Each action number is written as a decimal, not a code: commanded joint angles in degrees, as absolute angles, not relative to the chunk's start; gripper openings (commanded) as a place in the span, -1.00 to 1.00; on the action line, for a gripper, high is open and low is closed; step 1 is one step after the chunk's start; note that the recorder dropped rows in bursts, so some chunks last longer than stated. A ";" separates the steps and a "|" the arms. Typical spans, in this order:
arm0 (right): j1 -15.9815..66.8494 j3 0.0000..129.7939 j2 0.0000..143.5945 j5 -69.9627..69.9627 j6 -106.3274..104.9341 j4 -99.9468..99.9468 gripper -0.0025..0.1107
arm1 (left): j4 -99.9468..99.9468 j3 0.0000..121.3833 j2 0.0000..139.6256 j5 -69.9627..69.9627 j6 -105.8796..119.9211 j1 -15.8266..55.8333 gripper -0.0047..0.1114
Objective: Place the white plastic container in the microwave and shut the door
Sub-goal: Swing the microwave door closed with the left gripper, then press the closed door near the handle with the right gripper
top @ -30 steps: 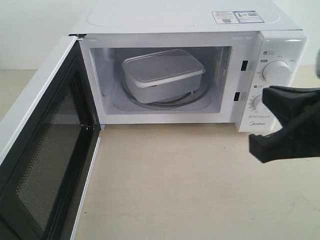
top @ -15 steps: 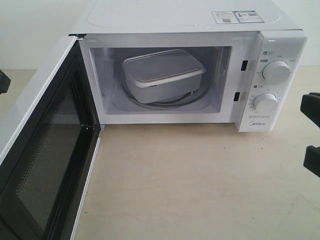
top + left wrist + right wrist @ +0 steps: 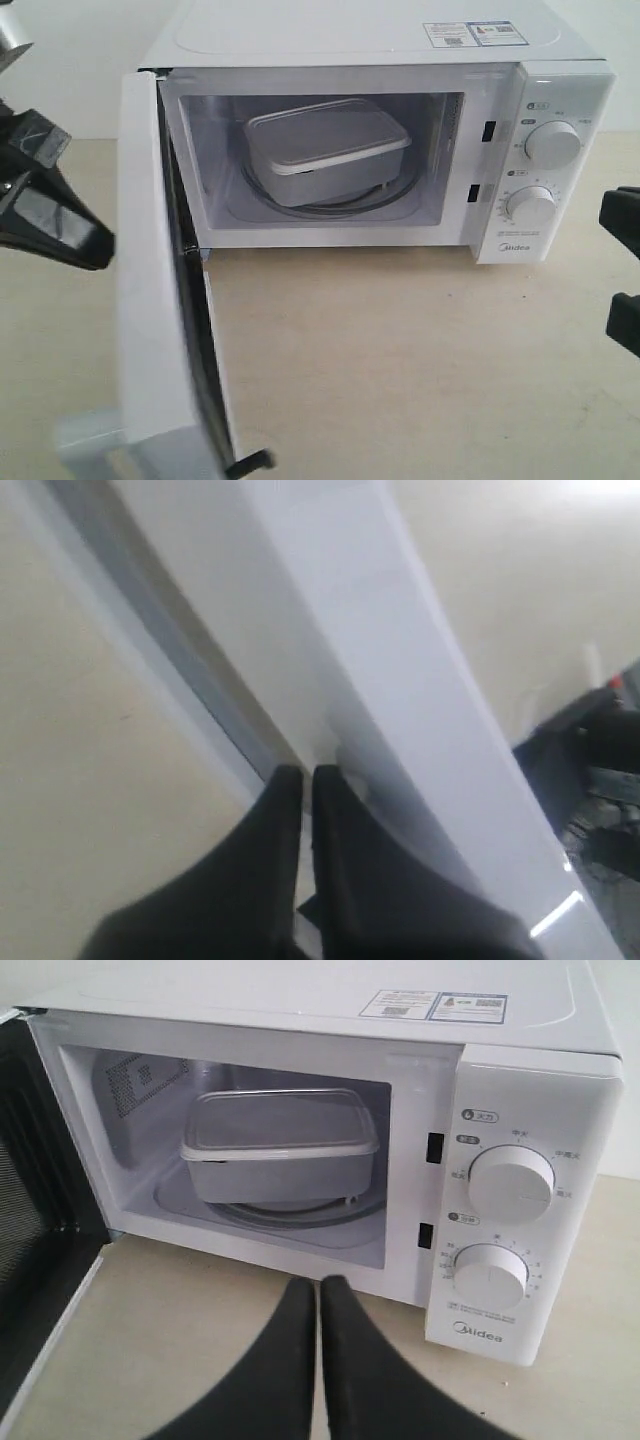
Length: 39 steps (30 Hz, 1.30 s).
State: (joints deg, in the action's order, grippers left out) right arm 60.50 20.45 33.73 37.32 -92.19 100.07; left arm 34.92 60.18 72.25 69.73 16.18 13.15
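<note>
A: Now, exterior first. Seeing what at the microwave (image 3: 350,40)?

B: Logging the white plastic container (image 3: 325,150) inside the cavity, flat on the glass turntable (image 3: 345,208), lid on; loading done, by the look. Logging the door (image 3: 160,300) edge-on, roughly halfway shut, with the left gripper (image 3: 88,243) at its outer face, set there most likely for pushing it home.

A: Versus half a second back?

B: Stood wide open then, mesh lining showing; gripper barely inside the picture.

A: Left wrist?

B: Both fingers (image 3: 270,830) together, holding nothing, tips butted on the white panel: a shove, not a grasp.

A: Right wrist?

B: Logging the right gripper (image 3: 318,1295) out front of the microwave, off the side with the knobs (image 3: 510,1182), jaws pressed together on nothing, clear of the door's swing. Unmoved since.
</note>
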 commanded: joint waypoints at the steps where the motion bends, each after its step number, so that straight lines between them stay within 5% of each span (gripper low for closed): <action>1: 60.53 20.29 33.27 33.53 -91.95 99.95 -0.96 | 45.14 60.04 72.92 66.90 23.28 16.88 -0.84; 16: 60.53 27.33 38.20 17.23 -91.95 89.93 -0.96 | 18.98 60.04 72.07 68.44 14.87 17.84 -0.84; 27: 56.11 28.40 68.41 44.02 -53.64 63.95 -0.96 | 18.39 44.18 29.55 38.34 7.34 17.84 -0.84; 31: 43.34 34.19 77.76 35.09 -38.65 50.42 -0.96 | 10.39 39.07 15.55 40.71 -1.77 17.84 -0.84; 39: 40.51 36.70 82.60 36.09 -38.40 50.05 -0.96 | 6.98 38.98 6.03 48.44 -1.77 17.73 -0.84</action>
